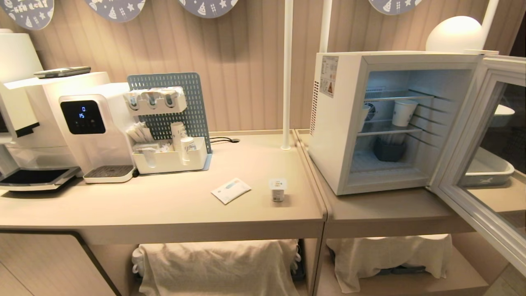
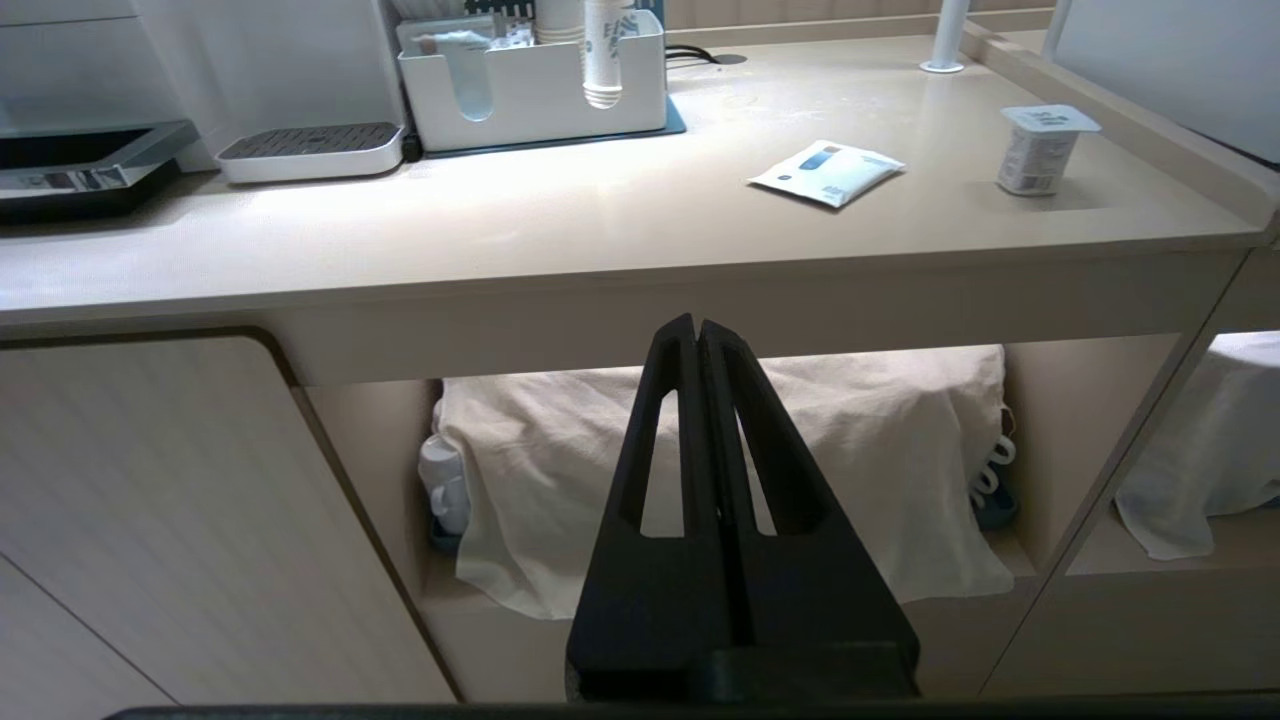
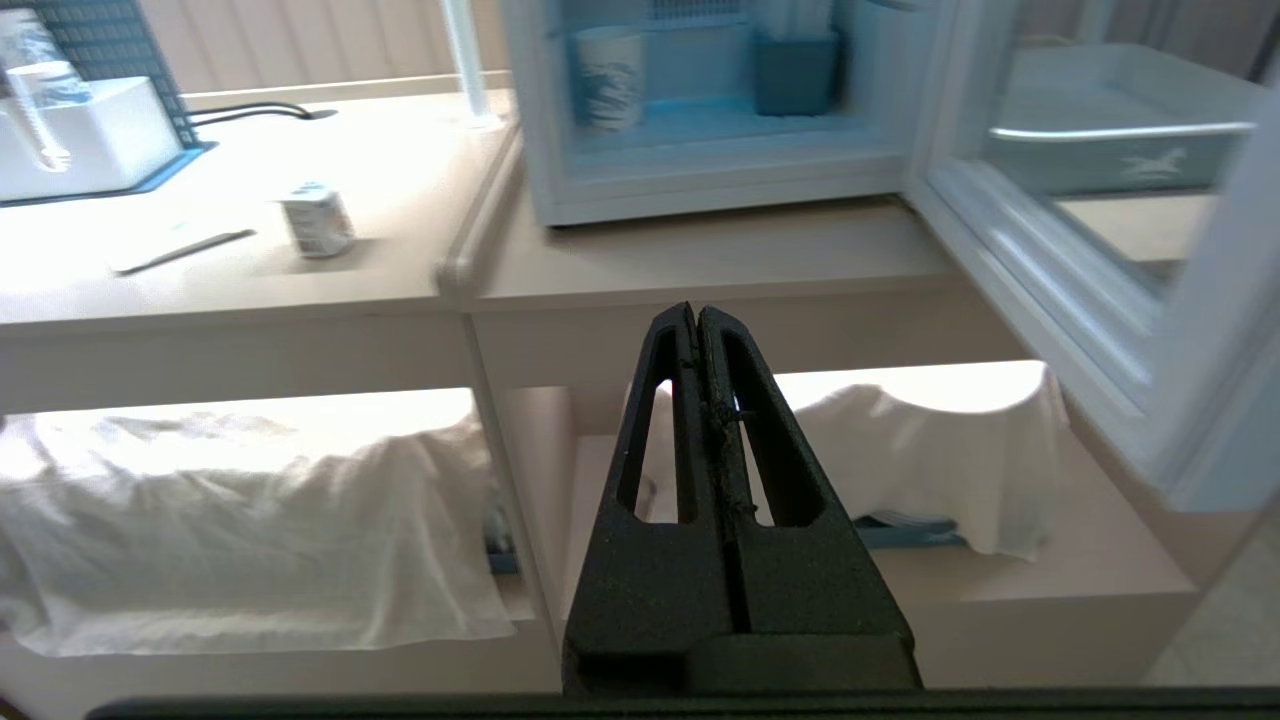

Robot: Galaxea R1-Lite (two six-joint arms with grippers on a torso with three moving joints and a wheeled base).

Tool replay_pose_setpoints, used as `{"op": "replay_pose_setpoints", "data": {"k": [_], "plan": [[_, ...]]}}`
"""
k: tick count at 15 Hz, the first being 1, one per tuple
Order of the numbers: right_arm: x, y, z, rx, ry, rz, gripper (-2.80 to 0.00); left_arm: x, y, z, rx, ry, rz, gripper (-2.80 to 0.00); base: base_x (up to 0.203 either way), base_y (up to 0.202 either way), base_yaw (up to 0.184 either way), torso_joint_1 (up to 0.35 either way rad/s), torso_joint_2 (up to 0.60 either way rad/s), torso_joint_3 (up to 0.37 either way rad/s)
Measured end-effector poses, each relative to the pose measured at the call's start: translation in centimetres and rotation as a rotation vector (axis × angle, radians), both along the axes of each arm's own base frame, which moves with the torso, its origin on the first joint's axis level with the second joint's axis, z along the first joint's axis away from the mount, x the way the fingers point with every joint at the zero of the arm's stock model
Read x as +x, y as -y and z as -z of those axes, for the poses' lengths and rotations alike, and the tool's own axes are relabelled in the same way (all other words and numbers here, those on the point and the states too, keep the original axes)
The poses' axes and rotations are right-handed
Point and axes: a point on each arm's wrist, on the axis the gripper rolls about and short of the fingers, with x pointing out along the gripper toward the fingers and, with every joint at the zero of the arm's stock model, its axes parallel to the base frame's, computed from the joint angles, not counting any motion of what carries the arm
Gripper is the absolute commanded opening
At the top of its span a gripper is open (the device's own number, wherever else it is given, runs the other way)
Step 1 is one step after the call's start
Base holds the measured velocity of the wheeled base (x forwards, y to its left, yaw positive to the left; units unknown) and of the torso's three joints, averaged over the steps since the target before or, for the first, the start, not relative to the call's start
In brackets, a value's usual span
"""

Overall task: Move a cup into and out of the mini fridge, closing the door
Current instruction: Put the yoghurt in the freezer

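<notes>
Pincers (image 2: 697,330) closed; tiny white cup (image 1: 277,189)

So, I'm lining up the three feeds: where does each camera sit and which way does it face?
Head view: high, looking down at the counter, the cup and the open mini fridge; no arm shows.
Left wrist view: low, before the counter, facing it; shut left gripper.
Right wrist view: low, facing the fridge; shut right gripper.
All three share the cup.
</notes>
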Motion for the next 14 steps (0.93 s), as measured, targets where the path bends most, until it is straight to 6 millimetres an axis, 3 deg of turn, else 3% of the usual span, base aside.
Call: {"op": "replay_pose_setpoints", "data": {"k": [8,11,14], "plan": [[0.0,0.0,0.0,0.0,0.0,0.001,-2.8,0.0,0.0,0.0,0.001,0.0,0.001,-2.8,0.0,0.174,0.002,0.003,0.0,0.002],[0.0,0.0,0.01,0.0,-0.001,0.0,-2.8,0.0,0.0,-0.01,0.003,0.001,0.0,-2.8,0.0,0.0,0.0,0.0,0.0,0.0],[0.0,0.0,-0.01,0.0,0.0,0.001,-2.8,0.0,0.0,-0.02,0.005,0.001,0.0,-2.8,0.141,-0.003,0.015,0.003,0.0,0.002]]}}
